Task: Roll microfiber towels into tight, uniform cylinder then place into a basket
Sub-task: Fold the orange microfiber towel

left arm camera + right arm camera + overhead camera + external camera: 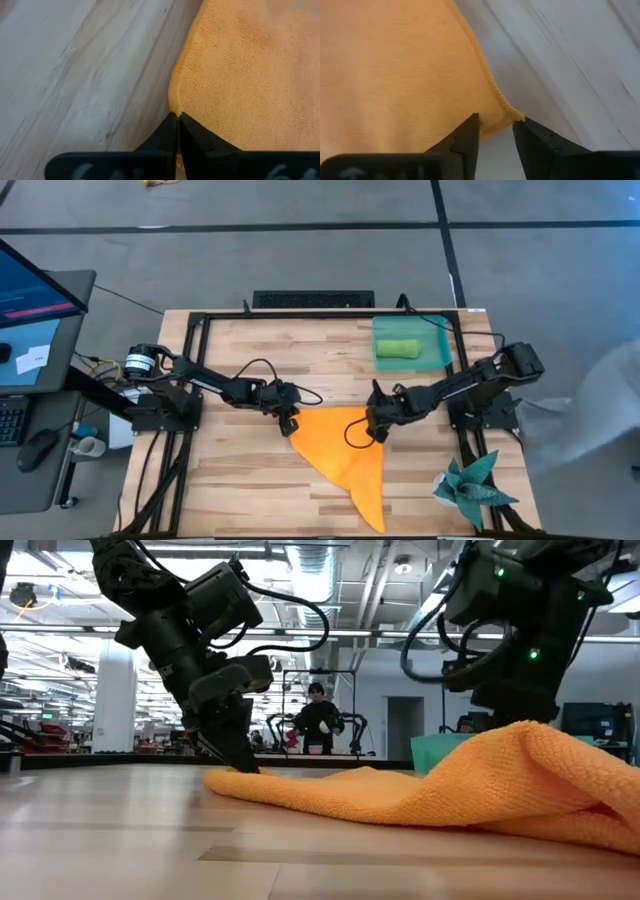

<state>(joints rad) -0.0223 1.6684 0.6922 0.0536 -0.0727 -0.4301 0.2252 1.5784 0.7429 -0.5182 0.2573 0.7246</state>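
The orange towel [345, 460] lies spread flat on the wooden table, tapering to a point toward the near edge. My left gripper [291, 423] is shut at the towel's far left corner. At the far right corner my right gripper [496, 129] is open, one finger over the cloth and the other beside the corner tip [516, 117]. In the low view the towel's raised fold [530, 765] hides the right fingers. The lime green towel [398, 347] lies rolled in the teal basket [440, 358] at the far right. My left gripper has the hem of the orange towel's far left corner [173, 107] at its shut fingertips. It slants down from the table's left side. The corner lies on the table [232, 778], and the cloth beside it is flat and slack. My right gripper: whether its fingers touch the cloth I cannot tell.
A dark teal spiky plant stands at the near right corner of the table. A black frame [300, 313] borders the far part of the table. Bare wood [240, 480] shows left of the towel. A person [318, 718] stands far off in the room.
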